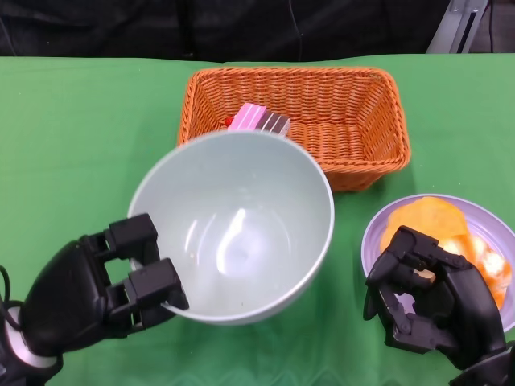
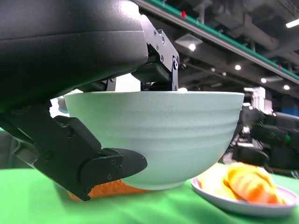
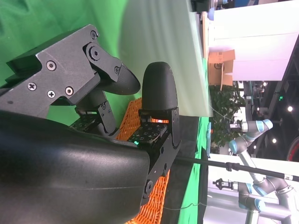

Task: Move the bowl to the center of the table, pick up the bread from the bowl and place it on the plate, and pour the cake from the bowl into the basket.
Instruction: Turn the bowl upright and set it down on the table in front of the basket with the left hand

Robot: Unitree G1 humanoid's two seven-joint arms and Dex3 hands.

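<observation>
The green table (image 1: pixel 72 129) fills the head view from edge to edge, and everything the task needs sits in its middle and right part. The orange wicker basket (image 1: pixel 354 121) lies at upper centre, and the pink and brown cake (image 1: pixel 259 121) rests inside it near its left end, so the pour appears to be done. The pale green bowl (image 1: pixel 241 225), the largest loose item, sits at centre frame, overlapping the basket's near wall; its inside shows empty. The left hand (image 1: pixel 121 281), at lower left, grips the bowl's near rim with fingers inside and outside the wall; the left wrist view shows the bowl (image 2: pixel 159 135) clear of the cloth, likely kept aloft and close to the basket because the tipping is only just over. The lavender plate (image 1: pixel 483 221) lies at lower right with the orange bread (image 1: pixel 430 217) on it, so that step also looks complete. The right hand (image 1: pixel 426 297) hovers over the plate's near edge with its fingers curled in and nothing in them, hiding part of the bread. Nothing blocks the open cloth below the bowl; the basket wall just behind it is the only close obstacle.
</observation>
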